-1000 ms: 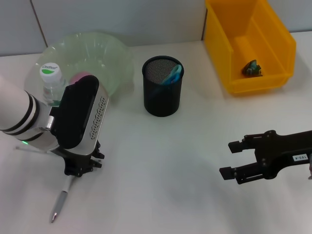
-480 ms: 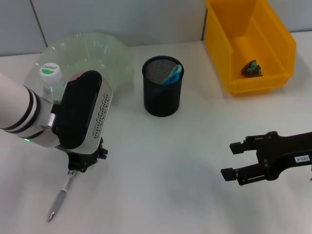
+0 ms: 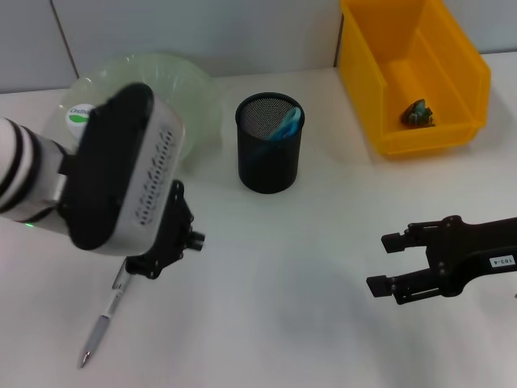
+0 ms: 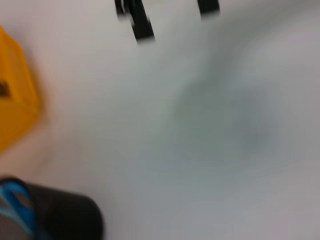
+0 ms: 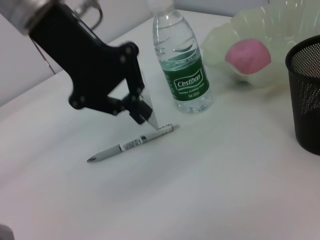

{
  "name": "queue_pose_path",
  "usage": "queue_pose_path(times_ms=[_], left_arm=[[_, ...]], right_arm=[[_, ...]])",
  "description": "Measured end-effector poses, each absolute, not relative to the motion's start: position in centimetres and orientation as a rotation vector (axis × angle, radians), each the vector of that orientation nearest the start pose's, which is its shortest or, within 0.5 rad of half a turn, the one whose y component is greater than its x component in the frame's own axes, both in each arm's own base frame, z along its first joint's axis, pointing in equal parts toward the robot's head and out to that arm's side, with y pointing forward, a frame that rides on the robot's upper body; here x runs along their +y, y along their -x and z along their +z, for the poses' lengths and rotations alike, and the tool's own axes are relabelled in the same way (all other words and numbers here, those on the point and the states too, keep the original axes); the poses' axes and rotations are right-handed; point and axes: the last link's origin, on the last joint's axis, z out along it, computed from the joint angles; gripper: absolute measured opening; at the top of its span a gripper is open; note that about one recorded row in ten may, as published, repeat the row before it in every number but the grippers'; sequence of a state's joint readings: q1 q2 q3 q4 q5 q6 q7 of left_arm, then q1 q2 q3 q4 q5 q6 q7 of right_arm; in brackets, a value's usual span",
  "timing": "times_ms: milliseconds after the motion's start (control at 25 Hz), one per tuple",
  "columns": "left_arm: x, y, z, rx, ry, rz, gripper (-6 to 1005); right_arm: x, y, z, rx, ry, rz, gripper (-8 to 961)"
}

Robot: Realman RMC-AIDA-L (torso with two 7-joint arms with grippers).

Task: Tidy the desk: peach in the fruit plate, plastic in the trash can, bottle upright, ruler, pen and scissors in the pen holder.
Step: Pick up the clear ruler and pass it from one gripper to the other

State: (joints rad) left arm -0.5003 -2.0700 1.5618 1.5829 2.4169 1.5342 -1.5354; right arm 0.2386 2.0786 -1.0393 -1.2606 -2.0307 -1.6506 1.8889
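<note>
My left gripper [image 5: 141, 111] hangs well above the table, shut on a clear triangular ruler [image 5: 151, 118] whose tip nearly touches the pen [image 5: 132, 144]. The grey pen [image 3: 101, 323] lies flat below the left gripper [image 3: 149, 265]. The bottle [image 5: 182, 65] stands upright beside the pale green fruit plate [image 5: 280, 30], which holds the pink peach [image 5: 248, 55]. Blue scissors [image 3: 287, 123] stick out of the black mesh pen holder [image 3: 269, 145]. Crumpled plastic [image 3: 418, 113] lies in the yellow trash can [image 3: 404, 32]. My right gripper [image 3: 386, 263] hovers open at the right.
The left arm's housing [image 3: 121, 178] hides most of the bottle and part of the plate in the head view. The left wrist view is blurred, showing the pen holder [image 4: 60, 220] and the yellow bin [image 4: 15, 110]. Bare tabletop [image 3: 283, 283] lies between the two grippers.
My left arm has risen and swung right, turning its wrist toward the pen holder. The pen stays on the table. The right gripper has barely moved.
</note>
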Motion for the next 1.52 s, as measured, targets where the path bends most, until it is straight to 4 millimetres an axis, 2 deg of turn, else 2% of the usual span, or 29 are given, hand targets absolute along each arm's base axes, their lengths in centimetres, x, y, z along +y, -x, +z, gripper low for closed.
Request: queue_pose_path(times_ms=[440, 480, 560, 680, 720, 880, 1000, 1080, 1160, 1280, 1520], left_arm=[[29.6, 10.1, 3.2, 0.870, 2.741, 0.118, 13], [29.0, 9.5, 4.3, 0.880, 2.705, 0.016, 13], [28.8, 9.2, 4.7, 0.888, 2.691, -0.027, 13], [28.0, 8.6, 6.7, 0.906, 2.611, -0.261, 12], [28.0, 8.6, 6.7, 0.906, 2.611, -0.261, 12], [27.6, 8.1, 7.6, 0.891, 2.520, -0.470, 12], [27.6, 7.9, 7.9, 0.871, 2.484, -0.544, 12], [27.7, 7.7, 8.1, 0.835, 2.450, -0.677, 11], [27.8, 7.7, 8.2, 0.823, 2.440, -0.714, 11], [28.8, 7.9, 8.0, 0.740, 2.412, -0.877, 11], [29.9, 7.9, 7.2, 0.676, 2.394, -0.988, 13]], right_arm=[[28.2, -25.8, 3.7, 0.847, 2.794, 0.316, 846], [28.2, -25.8, 3.8, 0.845, 2.791, 0.317, 846], [28.2, -25.8, 3.8, 0.844, 2.791, 0.317, 846], [28.2, -25.8, 3.8, 0.841, 2.792, 0.316, 846], [28.2, -25.8, 3.8, 0.841, 2.792, 0.316, 846], [28.2, -25.8, 3.8, 0.842, 2.792, 0.316, 846], [28.1, -25.9, 3.8, 0.842, 2.792, 0.317, 846], [28.1, -26.0, 3.8, 0.841, 2.793, 0.318, 846], [28.1, -26.0, 3.8, 0.840, 2.793, 0.319, 846], [28.0, -26.0, 3.8, 0.840, 2.791, 0.318, 846], [27.9, -26.1, 3.9, 0.842, 2.785, 0.315, 845]])
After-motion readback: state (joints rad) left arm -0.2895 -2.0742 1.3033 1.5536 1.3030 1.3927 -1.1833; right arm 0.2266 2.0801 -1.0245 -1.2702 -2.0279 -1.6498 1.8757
